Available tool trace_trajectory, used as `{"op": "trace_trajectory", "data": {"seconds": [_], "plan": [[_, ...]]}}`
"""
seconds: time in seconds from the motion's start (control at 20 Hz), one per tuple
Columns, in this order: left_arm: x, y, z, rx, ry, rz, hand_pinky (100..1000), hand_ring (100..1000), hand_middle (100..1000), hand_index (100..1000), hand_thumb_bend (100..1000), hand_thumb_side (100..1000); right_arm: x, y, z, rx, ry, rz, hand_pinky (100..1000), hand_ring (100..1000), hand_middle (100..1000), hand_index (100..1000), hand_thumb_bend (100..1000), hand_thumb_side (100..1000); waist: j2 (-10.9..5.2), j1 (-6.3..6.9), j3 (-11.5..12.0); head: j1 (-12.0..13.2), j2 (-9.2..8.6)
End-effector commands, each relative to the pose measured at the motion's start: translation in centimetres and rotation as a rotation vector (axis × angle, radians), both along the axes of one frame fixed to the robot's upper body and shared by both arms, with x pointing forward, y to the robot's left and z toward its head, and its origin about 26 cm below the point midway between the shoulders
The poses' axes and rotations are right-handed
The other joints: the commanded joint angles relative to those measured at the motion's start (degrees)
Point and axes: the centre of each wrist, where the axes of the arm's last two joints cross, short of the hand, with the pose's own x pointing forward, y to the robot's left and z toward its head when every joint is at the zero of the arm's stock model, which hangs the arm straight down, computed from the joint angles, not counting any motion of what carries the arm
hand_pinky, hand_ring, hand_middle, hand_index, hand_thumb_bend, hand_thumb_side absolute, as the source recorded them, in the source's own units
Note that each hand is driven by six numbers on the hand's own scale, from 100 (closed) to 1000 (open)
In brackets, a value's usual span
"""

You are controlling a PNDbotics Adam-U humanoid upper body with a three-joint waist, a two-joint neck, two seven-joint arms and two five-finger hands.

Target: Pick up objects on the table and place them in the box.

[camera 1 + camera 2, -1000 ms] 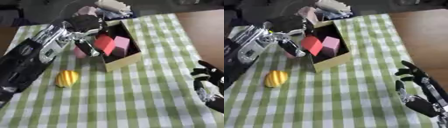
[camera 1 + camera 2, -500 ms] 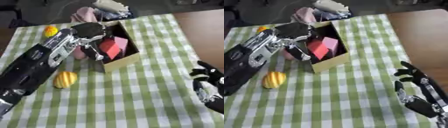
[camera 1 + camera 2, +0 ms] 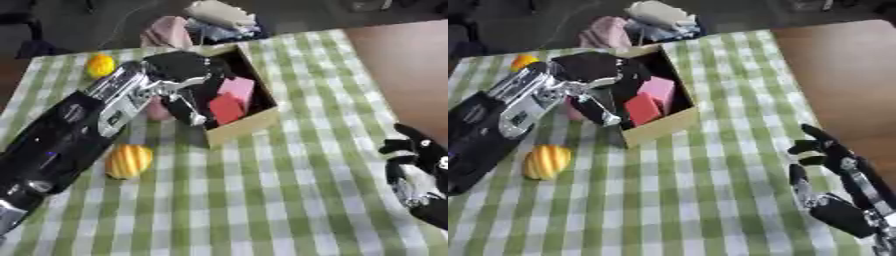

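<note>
An open cardboard box [image 3: 248, 126] stands at the middle back of the checked cloth, with a pink block [image 3: 237, 88] and a red block [image 3: 225, 108] inside. My left hand [image 3: 179, 69] hangs over the box's left rim, open, its fingers [image 3: 190, 106] pointing mostly sideways toward the blocks and holding nothing. A pink object [image 3: 157, 111] lies just outside that wall, partly hidden behind the fingers. A yellow-orange striped fruit [image 3: 129, 161] lies left of the box, beside my forearm. A small orange ball [image 3: 100, 65] sits at the far left. My right hand [image 3: 833, 167] rests open at the lower right.
A pile of folded cloths [image 3: 210, 20] lies behind the box at the table's far edge. Bare brown tabletop [image 3: 402, 65] shows to the right of the green checked cloth [image 3: 289, 200]. My left forearm [image 3: 70, 130] crosses the cloth's left side.
My left hand has come down and slightly nearer along the box's left rim. The arm's shift uncovered the orange ball. The pink object and the right hand have stayed put.
</note>
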Motion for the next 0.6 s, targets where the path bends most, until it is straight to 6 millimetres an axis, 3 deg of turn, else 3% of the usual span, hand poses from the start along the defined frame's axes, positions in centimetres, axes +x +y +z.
{"op": "trace_trajectory", "data": {"seconds": [0.05, 0.35, 0.6], "plan": [[-0.8, 1.0, 2.3, 0.045, -0.015, 0.014, 851, 850, 909, 954, 354, 273, 0.2, -0.1, 0.6, 0.000, -0.021, 0.002, 737, 890, 694, 987, 100, 470, -0.94, -0.64, 0.19, -0.29, -0.69], [-4.2, 2.6, 5.1, 0.015, -0.052, -0.005, 806, 754, 784, 877, 275, 257, 0.2, -0.4, 0.7, -0.003, -0.026, -0.014, 738, 890, 694, 987, 100, 470, -0.91, -0.54, 0.91, -1.22, -0.78], [-7.7, 4.2, 5.2, 0.036, 0.021, 0.025, 796, 737, 771, 873, 323, 279, 0.2, -0.7, 0.9, -0.002, -0.033, -0.029, 737, 890, 694, 987, 100, 470, -0.90, -0.18, 1.81, -1.84, -0.79]]}}
